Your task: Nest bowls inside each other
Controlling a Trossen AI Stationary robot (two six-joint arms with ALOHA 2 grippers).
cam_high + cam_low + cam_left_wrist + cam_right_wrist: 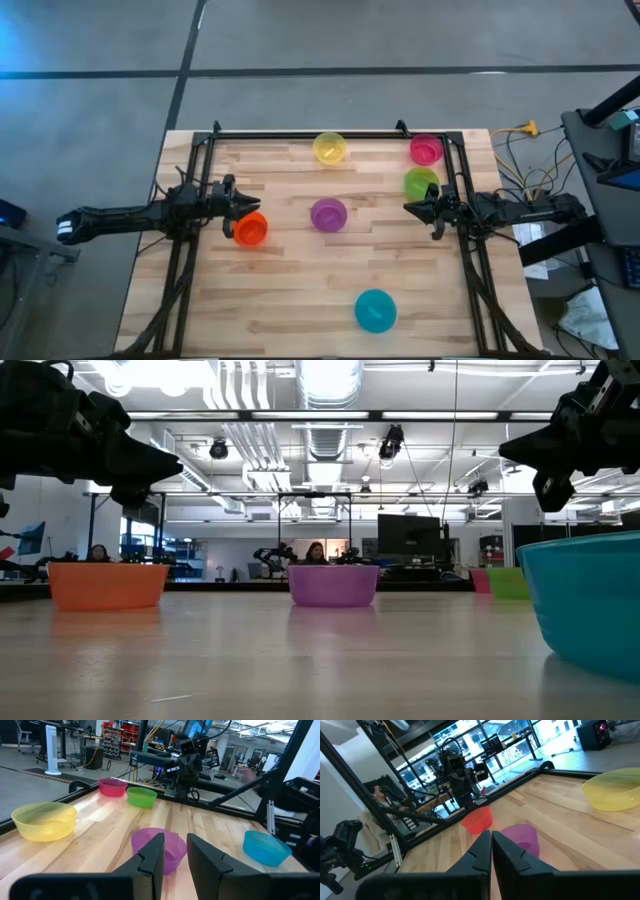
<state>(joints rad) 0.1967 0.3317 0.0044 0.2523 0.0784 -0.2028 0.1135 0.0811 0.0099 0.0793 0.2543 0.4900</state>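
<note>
Six bowls, six colours: yellow bowl [329, 148], pink bowl [425, 150], green bowl [421, 183], purple bowl [328, 214], orange bowl [250, 229] and teal-blue bowl [375, 309] (the yellow one looks translucent). The table [300, 280] is pale striped wood, framed in black. Both arms are dark.
</note>
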